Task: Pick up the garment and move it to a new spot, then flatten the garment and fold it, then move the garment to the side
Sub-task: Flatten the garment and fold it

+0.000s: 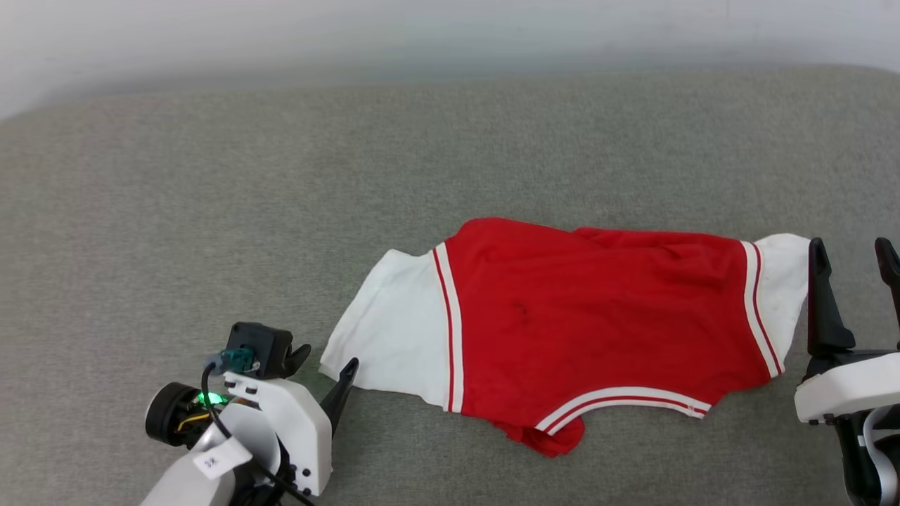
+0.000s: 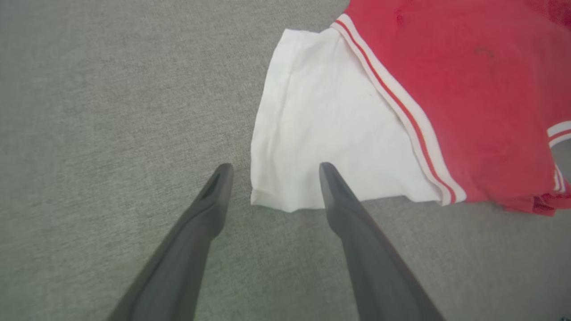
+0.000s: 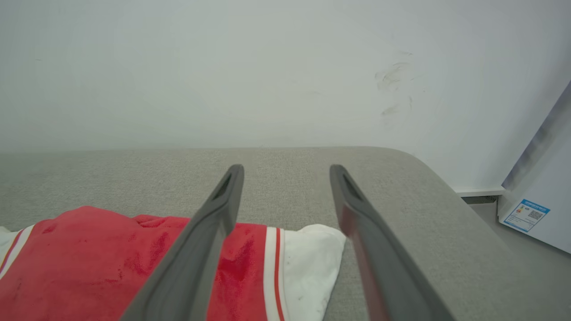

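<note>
Because the garment (image 1: 590, 323) lies spread on the grey cushion (image 1: 211, 211) with one white sleeve toward each arm, the left gripper (image 1: 327, 358) sits beside the near sleeve corner and the right gripper (image 1: 851, 246) beside the other. Both stand wide apart and empty, seemingly placed to pinch a sleeve each.

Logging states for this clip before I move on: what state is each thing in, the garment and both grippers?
garment: lying spread on the grey surface, not folded, near hem bunched under, held by neither gripper.
left gripper: open, fingers at the corner of one white sleeve.
right gripper: open, beside the other white sleeve.
</note>
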Available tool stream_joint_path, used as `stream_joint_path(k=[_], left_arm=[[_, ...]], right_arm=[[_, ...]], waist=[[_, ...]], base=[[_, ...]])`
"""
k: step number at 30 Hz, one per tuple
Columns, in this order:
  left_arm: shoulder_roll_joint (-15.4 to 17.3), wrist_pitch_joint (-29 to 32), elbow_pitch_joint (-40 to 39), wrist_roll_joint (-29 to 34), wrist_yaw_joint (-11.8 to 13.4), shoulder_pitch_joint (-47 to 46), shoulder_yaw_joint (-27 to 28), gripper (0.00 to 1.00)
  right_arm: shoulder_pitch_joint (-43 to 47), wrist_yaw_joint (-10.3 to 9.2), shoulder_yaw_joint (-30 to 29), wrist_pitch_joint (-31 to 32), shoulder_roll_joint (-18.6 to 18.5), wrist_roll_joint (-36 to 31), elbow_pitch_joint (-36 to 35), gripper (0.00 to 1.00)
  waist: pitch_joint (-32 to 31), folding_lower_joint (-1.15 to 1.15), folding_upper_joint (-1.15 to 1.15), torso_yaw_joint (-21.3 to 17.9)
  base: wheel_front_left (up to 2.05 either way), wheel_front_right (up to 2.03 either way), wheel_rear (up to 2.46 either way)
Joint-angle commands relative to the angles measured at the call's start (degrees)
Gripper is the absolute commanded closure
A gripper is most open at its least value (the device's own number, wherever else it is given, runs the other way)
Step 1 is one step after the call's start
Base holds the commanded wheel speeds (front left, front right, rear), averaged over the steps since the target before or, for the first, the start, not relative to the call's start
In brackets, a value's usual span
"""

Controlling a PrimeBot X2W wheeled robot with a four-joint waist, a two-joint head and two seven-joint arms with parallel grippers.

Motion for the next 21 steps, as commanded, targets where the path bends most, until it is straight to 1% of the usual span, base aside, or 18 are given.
stream_joint_path(k=[1,4,6,8,14,16,18,21], left_arm=[[0.59,1.64,-0.64,-0.29,0.54,-0.55,0.01,0.0],[1.94,6.29,-1.9,0.38,1.92,-1.54,-0.17,0.0],[2.71,8.31,-1.85,1.09,3.17,-1.81,-0.15,0.0],[3.01,10.04,-1.44,1.48,3.9,-1.98,-0.54,0.0],[2.93,13.23,1.26,0.38,2.97,-1.2,-2.42,0.0],[2.77,14.32,3.07,-0.2,2.71,-0.57,-2.93,1.0],[2.6,14.7,4.26,-0.54,2.63,0.02,-3.18,1.0],[2.34,11.67,4.12,-0.69,3.56,-0.35,-1.55,1.0]], right_arm=[[-0.45,-0.06,0.01,-0.21,0.38,-0.59,-0.22,0.0],[-0.74,-0.06,0.32,-0.6,0.68,-0.56,-0.17,0.0],[-1.0,-0.06,0.48,-0.83,0.92,-0.43,-0.04,0.0],[-1.16,-0.06,0.64,-1.15,1.13,-0.5,0.16,0.0],[-1.65,-0.06,0.53,-1.94,1.37,-0.76,0.73,0.0],[-1.81,-0.06,0.48,-2.06,1.39,-0.87,0.92,0.0],[-1.78,-0.06,0.46,-2.13,1.23,-1.16,1.15,0.0],[-1.53,-0.06,0.34,-1.65,0.78,-1.25,1.4,0.0]], waist=[[1.34,0.0,0.0,-0.98],[2.74,0.0,0.0,-1.79],[3.6,0.0,0.0,-2.31],[4.32,0.0,0.0,-2.75],[5.79,0.0,0.0,-3.65],[5.89,0.0,0.0,-3.72],[5.69,0.0,0.0,-3.66],[4.85,0.0,0.0,-3.27]], base=[[0.0,0.0,0.0],[0.0,0.0,0.0],[0.0,0.0,0.0],[0.0,0.0,0.0],[0.0,0.0,0.0],[0.0,0.0,0.0],[0.0,0.0,0.0],[0.0,0.0,0.0]])
